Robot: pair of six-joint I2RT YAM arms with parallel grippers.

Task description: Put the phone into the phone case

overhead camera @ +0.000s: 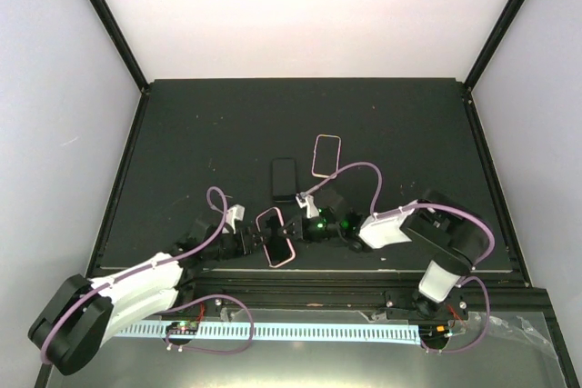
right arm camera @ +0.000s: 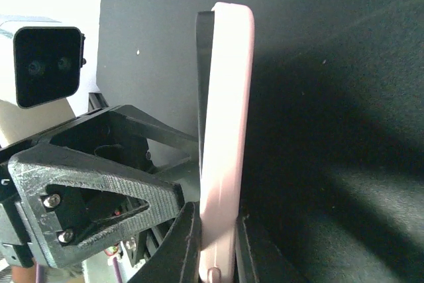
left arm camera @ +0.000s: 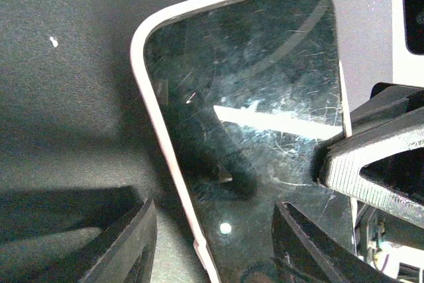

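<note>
While the right gripper [right arm camera: 216, 246] clamps phone case [right arm camera: 228, 97] and phone [left arm camera: 252, 117], seating looks unfinished.
It should press evenly along the edge (left gripper [left arm camera: 215, 246] straddles the phone, hold unclear).

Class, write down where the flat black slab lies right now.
In the top view, the black slab lies flat near the centre of the table, just left of the loose pink-rimmed case and beyond the pink-rimmed phone by the arms.
</note>
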